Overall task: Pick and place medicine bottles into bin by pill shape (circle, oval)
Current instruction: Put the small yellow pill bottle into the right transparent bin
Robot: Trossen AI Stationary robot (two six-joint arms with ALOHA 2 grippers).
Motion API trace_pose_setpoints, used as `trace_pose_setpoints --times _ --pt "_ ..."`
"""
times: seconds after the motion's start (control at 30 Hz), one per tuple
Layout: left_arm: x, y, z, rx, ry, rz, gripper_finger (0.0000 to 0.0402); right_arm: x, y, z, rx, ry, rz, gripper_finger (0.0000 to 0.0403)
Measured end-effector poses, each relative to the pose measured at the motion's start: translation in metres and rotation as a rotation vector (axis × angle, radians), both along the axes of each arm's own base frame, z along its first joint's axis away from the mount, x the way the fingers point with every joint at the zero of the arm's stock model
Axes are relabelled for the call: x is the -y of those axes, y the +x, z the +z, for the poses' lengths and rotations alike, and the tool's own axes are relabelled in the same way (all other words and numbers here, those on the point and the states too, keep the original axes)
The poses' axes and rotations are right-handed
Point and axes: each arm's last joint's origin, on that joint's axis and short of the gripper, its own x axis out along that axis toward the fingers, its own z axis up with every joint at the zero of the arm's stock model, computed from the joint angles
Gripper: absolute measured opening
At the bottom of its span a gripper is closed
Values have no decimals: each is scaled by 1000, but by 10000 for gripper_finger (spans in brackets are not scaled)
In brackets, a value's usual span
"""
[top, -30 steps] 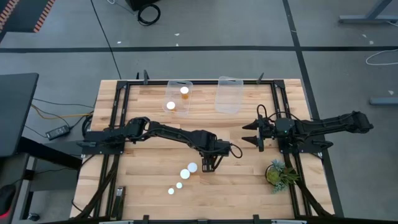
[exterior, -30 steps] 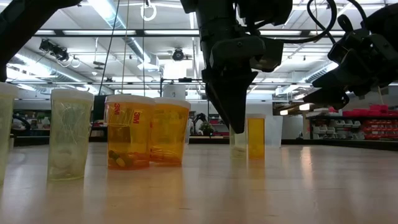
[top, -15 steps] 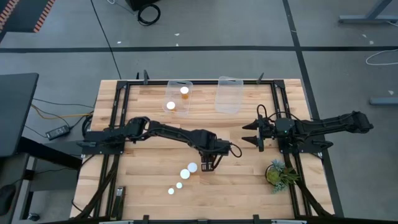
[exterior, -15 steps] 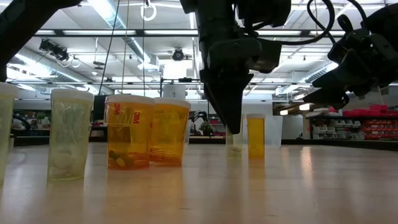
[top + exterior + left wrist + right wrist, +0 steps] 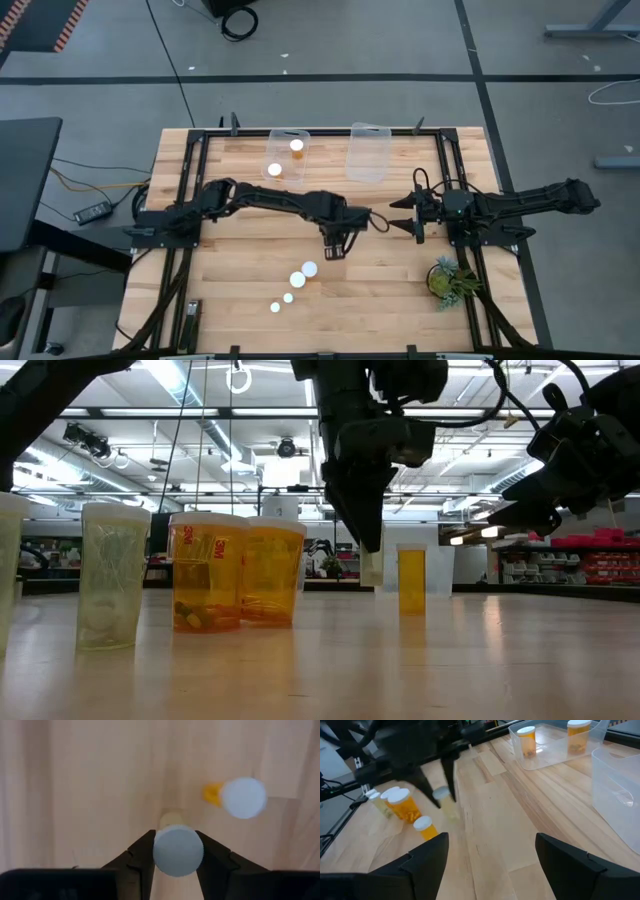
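My left gripper (image 5: 335, 248) hangs over the middle of the table, pointing down, shut on a small pale medicine bottle (image 5: 372, 568) with a white cap (image 5: 178, 851). Several more white-capped bottles stand in a slanting row nearer the front edge (image 5: 298, 279); the closest one (image 5: 242, 797) has an orange body. Two bottles (image 5: 297, 146) (image 5: 274, 170) stand in the clear bin at the far left (image 5: 288, 135). My right gripper (image 5: 400, 215) waits open at the right, with nothing between its fingers. My left gripper pinches the small bottle at its white cap (image 5: 159, 851), one finger on either side. The fingers (image 5: 362, 530) come from above, pointing steeply down. The bottle hangs about upright below the fingertips, lifted clear of the table.
A second clear bin (image 5: 367, 152) stands at the far edge, right of the first. A small green plant (image 5: 447, 278) sits at the near right. A black frame runs around the table (image 5: 190, 200). Bare wood lies between the row and the bins.
My left gripper has risen and moved toward the table's far edge, away from the row of bottles. The small pale bottle, which stood on the table half a second ago, now hangs lifted clear between the fingers.
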Motion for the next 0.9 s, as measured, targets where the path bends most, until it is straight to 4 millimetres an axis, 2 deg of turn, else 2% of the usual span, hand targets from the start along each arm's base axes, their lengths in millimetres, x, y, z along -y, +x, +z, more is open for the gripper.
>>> trace_pose_setpoints --times 0.6,0.77,0.9 --pt "-95 5 12 106 43 129 128 0 0 0 0 0 0 305" --pt "-111 9 37 198 67 125 123 0 0 0 0 0 0 305" --pt "-123 14 68 306 123 131 125 0 0 0 0 0 0 305"
